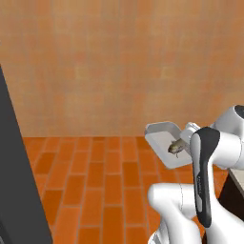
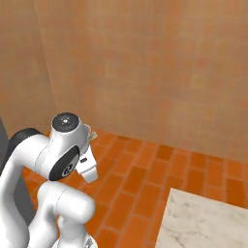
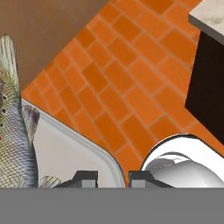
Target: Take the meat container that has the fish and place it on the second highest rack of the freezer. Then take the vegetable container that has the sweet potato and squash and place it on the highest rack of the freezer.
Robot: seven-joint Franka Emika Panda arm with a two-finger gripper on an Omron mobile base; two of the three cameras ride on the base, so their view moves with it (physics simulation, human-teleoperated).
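White arm folded, elbow high, two-finger gripper [image 3: 113,177] pinched onto rim of shallow white rectangular tray [image 1: 164,141], held tilted above orange brick floor [image 1: 95,181]; speckled grey-brown fish [image 1: 176,147] lies inside tray.

The floor [image 1: 95,181] is orange brick tile, running back to a tan wall [image 1: 119,62]. A pale marble counter [image 2: 203,223] stands on it at the right, with a dark side panel below its top. The white tray [image 1: 159,138] is up in the air over the floor, not resting on it, and a fish [image 1: 176,147] lies in it, seemingly near one edge.
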